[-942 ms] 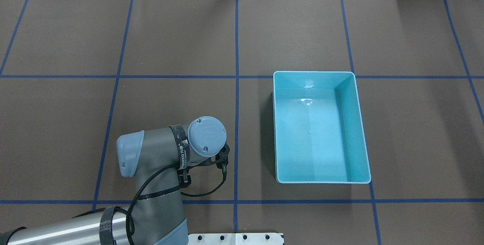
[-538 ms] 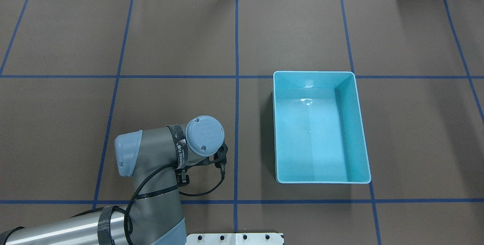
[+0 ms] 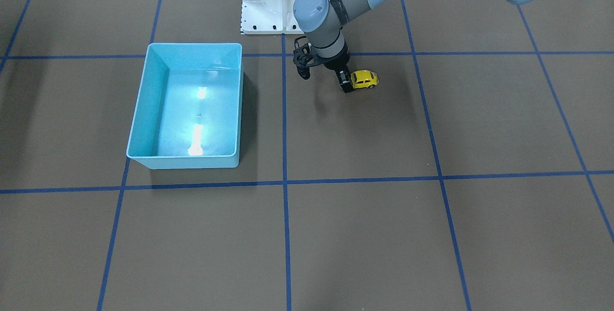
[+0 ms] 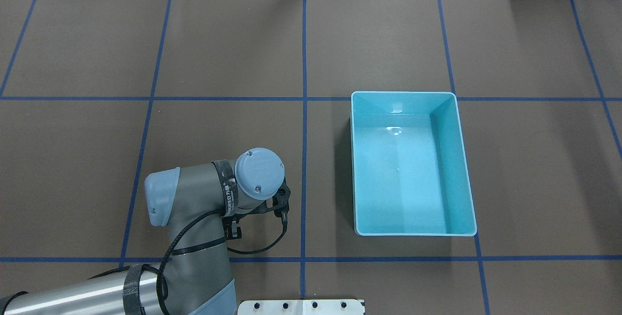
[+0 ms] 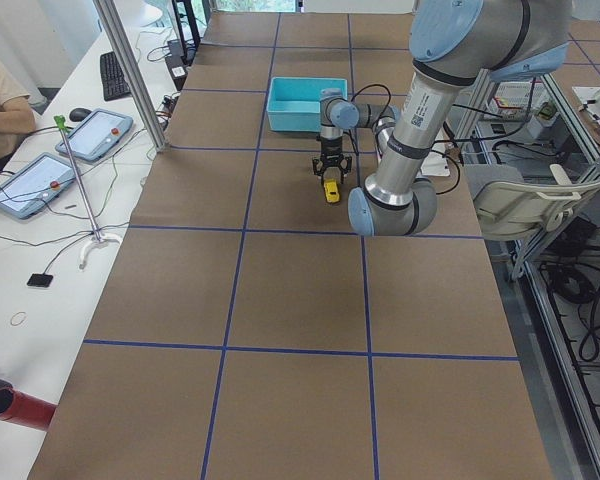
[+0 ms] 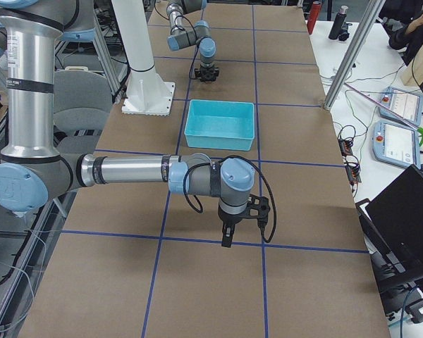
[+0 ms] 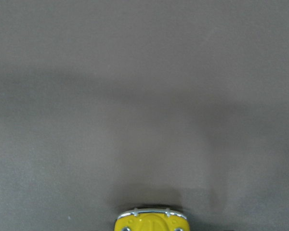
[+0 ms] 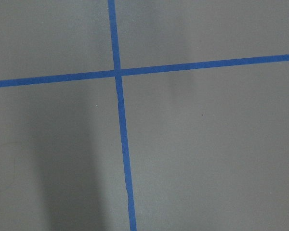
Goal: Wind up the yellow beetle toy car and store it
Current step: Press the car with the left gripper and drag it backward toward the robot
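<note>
Left arm (image 4: 194,208) farther left; yellow car (image 3: 363,79)

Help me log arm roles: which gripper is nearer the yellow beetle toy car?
Left. The left gripper is down right at the yellow beetle toy car; the right gripper hangs far off, beyond the light blue bin.

Bright overhead light, soft shadows, glare in bin (image 3: 192,109)

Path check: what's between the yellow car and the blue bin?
Front-facing view: the left gripper, right beside the yellow beetle toy car; then bare table with one blue tape line up to the light blue bin.
</note>
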You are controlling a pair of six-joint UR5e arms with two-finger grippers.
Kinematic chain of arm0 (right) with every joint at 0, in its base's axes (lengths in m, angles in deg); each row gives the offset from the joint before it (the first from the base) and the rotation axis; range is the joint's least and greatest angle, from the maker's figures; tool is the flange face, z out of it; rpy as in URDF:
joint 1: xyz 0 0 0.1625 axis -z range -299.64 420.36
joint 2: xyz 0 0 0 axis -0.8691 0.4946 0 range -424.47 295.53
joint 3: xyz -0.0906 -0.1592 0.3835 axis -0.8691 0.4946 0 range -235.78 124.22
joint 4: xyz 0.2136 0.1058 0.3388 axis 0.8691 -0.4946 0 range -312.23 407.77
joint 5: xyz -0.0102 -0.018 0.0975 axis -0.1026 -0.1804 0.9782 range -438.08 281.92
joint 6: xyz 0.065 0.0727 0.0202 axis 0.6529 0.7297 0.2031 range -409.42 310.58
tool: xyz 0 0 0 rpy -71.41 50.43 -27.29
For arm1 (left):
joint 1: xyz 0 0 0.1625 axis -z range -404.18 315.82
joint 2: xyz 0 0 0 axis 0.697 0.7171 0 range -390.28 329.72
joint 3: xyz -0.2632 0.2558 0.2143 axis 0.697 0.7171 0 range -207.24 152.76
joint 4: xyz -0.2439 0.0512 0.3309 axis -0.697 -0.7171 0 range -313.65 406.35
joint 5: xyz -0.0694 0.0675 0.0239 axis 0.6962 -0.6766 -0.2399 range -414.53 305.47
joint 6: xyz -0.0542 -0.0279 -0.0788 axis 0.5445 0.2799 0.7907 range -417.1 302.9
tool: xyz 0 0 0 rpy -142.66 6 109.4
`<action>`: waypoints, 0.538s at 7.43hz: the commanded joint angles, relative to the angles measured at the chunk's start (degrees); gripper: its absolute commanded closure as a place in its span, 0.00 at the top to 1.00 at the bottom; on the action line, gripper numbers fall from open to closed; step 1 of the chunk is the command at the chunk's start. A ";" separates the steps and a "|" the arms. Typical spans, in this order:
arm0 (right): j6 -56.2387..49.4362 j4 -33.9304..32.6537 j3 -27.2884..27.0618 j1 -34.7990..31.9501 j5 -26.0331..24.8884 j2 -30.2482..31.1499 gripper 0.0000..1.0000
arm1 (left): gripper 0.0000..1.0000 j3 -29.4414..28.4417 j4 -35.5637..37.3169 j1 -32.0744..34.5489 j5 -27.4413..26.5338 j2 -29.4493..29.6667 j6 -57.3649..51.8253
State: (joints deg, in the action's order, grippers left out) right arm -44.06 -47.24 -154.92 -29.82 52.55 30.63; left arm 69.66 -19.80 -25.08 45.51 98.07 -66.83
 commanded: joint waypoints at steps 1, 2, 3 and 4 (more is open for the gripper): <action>0.00 0.00 0.00 0.00 0.07 0.00 1.00 | 0.26 0.21 -1.08 0.06 0.07 0.06 -0.03; 0.00 0.00 0.00 0.00 0.07 0.00 1.00 | 0.06 0.30 -1.08 0.49 0.07 0.06 0.06; 0.00 0.00 0.00 0.00 0.07 0.00 1.00 | 0.00 1.34 -1.08 2.06 0.15 -0.03 0.06; 0.00 0.00 0.00 0.00 0.07 0.00 1.00 | 0.00 2.83 -0.82 4.08 0.24 -0.20 -0.11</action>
State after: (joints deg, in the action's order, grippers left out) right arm -44.06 -47.24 -154.93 -29.82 52.61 30.63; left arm 70.95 -20.80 -23.17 45.65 98.03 -66.81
